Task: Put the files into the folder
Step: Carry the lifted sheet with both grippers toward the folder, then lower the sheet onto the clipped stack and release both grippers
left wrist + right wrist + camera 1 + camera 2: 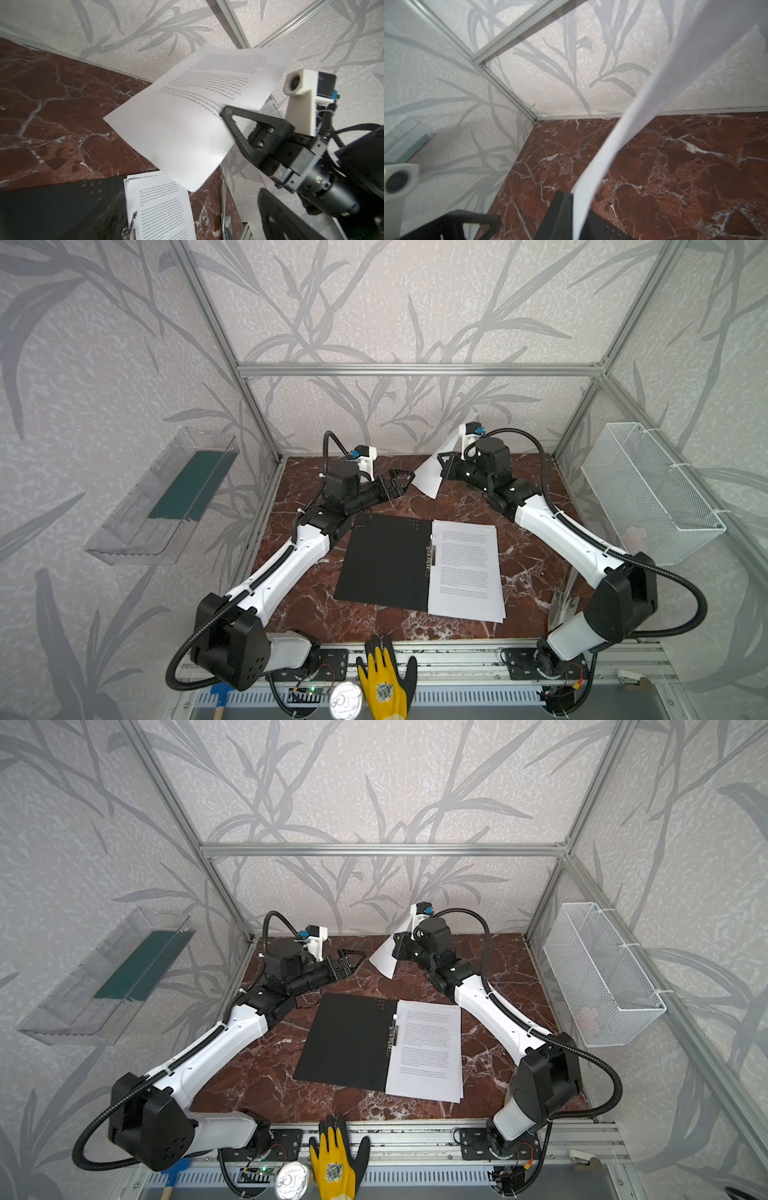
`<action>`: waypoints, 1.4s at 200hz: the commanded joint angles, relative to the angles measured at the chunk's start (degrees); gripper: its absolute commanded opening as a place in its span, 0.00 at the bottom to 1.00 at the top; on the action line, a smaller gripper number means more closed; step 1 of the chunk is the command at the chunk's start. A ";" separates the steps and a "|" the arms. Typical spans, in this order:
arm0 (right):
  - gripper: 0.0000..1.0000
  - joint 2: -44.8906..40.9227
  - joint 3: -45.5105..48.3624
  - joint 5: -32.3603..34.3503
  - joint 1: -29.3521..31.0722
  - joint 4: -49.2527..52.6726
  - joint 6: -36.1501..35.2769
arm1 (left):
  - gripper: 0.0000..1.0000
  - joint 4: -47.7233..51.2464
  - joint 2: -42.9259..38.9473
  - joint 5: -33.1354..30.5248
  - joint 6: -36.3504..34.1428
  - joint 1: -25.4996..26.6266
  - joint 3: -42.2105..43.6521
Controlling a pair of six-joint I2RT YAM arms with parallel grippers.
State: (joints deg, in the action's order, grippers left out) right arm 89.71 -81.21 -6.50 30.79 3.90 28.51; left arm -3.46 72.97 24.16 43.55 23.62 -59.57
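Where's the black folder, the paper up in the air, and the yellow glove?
black folder (382, 560), in a top view, middle of its bare black flap.
paper in the air (182, 124), left wrist view, blank middle of the sheet.
yellow glove (384, 691), in a top view, on its badge.

The walls (374, 302) carry pale wallpaper with a pattern of grey leaves and stems, at the back and on both sides. An aluminium frame (415, 369) stands before them: one horizontal bar across the back, and posts that come down to the far corners of the tabletop (316, 614). The tabletop is red-brown marble with white veins. On the left wall hangs a clear plastic tray (124, 539) with a dark green panel (191, 485) inside. On the right wall hangs a white wire basket (648, 489). The light is soft and even, with faint shadows only.
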 commanded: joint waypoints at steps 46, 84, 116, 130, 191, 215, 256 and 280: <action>0.00 -10.57 6.23 -16.41 5.11 10.60 -1.29 | 0.99 4.13 -17.39 -13.13 0.24 4.86 7.72; 0.00 -23.98 22.73 -18.07 0.97 12.00 -0.41 | 0.99 11.93 -21.34 -14.69 -2.51 6.81 9.31; 0.00 -29.59 32.94 -19.38 -5.63 20.63 -3.78 | 0.99 17.51 -25.90 -16.89 -5.76 9.12 13.05; 0.00 -28.93 34.23 -15.12 -5.65 27.07 -7.24 | 0.99 18.92 -27.50 -16.49 -7.54 10.48 15.70; 0.00 -25.27 36.54 3.50 -2.72 37.00 -10.44 | 0.99 23.26 -28.53 -32.04 -15.44 22.84 27.42; 0.00 -22.77 36.05 7.55 -1.26 38.63 -10.59 | 0.99 25.11 -25.91 -35.90 -16.61 25.29 26.61; 0.00 -16.55 33.95 10.57 1.66 40.84 -10.42 | 0.99 25.52 -24.78 -37.53 -16.98 26.39 26.17; 0.00 -15.45 32.88 13.59 2.88 42.76 -8.92 | 0.99 25.46 -25.71 -38.05 -16.86 26.57 26.50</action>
State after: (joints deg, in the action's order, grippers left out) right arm 73.82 -45.76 2.76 32.67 43.05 18.65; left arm 21.28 48.40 -10.90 27.55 49.84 -31.66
